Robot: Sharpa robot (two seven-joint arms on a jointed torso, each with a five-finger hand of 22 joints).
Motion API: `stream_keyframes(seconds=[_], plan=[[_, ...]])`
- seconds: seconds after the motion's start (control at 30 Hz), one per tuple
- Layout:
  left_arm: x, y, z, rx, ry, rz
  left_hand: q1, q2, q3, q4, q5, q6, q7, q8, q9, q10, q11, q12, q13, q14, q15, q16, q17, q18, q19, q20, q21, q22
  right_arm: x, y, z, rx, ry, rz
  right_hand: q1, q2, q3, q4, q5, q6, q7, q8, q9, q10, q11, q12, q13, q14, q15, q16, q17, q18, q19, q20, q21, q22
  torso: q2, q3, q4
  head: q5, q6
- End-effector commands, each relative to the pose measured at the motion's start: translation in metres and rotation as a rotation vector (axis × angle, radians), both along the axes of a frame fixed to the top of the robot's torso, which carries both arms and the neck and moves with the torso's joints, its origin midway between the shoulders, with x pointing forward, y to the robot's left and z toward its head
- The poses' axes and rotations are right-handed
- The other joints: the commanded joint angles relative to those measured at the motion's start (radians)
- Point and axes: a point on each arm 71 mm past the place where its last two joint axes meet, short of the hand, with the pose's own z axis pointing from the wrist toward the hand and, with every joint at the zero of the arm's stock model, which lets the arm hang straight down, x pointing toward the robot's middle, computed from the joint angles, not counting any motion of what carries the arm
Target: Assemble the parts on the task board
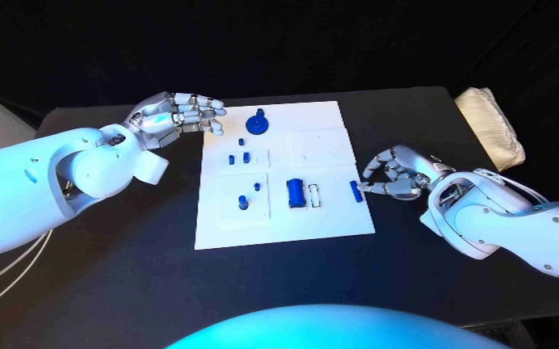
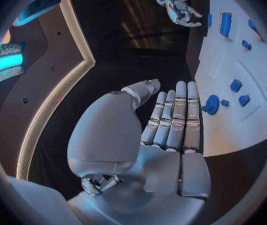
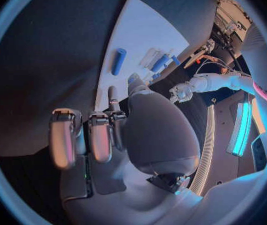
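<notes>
The white task board (image 1: 329,218) lies mid-table with several blue parts on it: a round knobbed part (image 1: 258,124) at its far end, a thick cylinder with an empty white slot beside it, and a short bar (image 1: 355,191) near its right edge. My left hand (image 1: 174,119) hovers off the board's far left corner, fingers extended and holding nothing; the left wrist view shows its palm (image 2: 165,135) beside the board (image 2: 233,130) and the round part (image 2: 211,105). My right hand (image 1: 396,173) sits just right of the short bar (image 3: 118,61), its fingers (image 3: 99,135) curled in around nothing.
A pale woven bundle (image 1: 495,127) lies at the table's far right edge. Small blue pegs (image 1: 241,202) stand in square recesses on the board's left half. Black table surface (image 1: 128,252) surrounds the board.
</notes>
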Motion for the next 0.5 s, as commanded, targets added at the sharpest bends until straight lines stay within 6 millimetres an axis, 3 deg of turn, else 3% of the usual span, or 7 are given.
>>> stream_keyframes(seconds=[0.03, 0.5], plan=[[-0.001, -0.001, 0.001, -0.015, -0.012, -0.003, -0.001, 0.005, 0.001, 0.001, -0.001, 0.004, 0.02, 0.005, 0.001, -0.003, -0.001, 0.006, 0.001, -0.001, 0.006, -0.007, 0.001, 0.007, -0.002, 0.005, 0.001, 0.002, 0.0, 0.0, -0.003, -0.056, -0.012, -0.035, -0.004, -0.014, 0.002, 0.006, -0.002, 0.009, -0.002, 0.003, 0.002, 0.07, 0.003, -0.002, 0.23, 0.091, 0.004, -0.005, 0.195, -0.009, 0.081, 0.009, -0.004, 0.236, 0.0, -0.0016, 0.0007, -0.001, -0.002], [-0.001, 0.0, 0.001, -0.013, -0.005, -0.007, -0.002, 0.005, 0.001, 0.001, -0.002, 0.005, 0.02, 0.006, 0.001, -0.001, -0.001, 0.008, 0.001, -0.001, 0.006, -0.007, 0.001, 0.007, -0.002, 0.004, 0.001, 0.002, -0.001, 0.01, -0.02, -0.11, 0.058, -0.024, -0.01, -0.017, 0.01, 0.004, 0.0, 0.04, -0.014, 0.018, 0.009, 0.07, -0.007, -0.002, 0.23, 0.091, -0.004, -0.005, 0.196, -0.01, 0.082, 0.004, -0.001, 0.236, 0.0, -0.0025, 0.0009, 0.0, -0.008]])
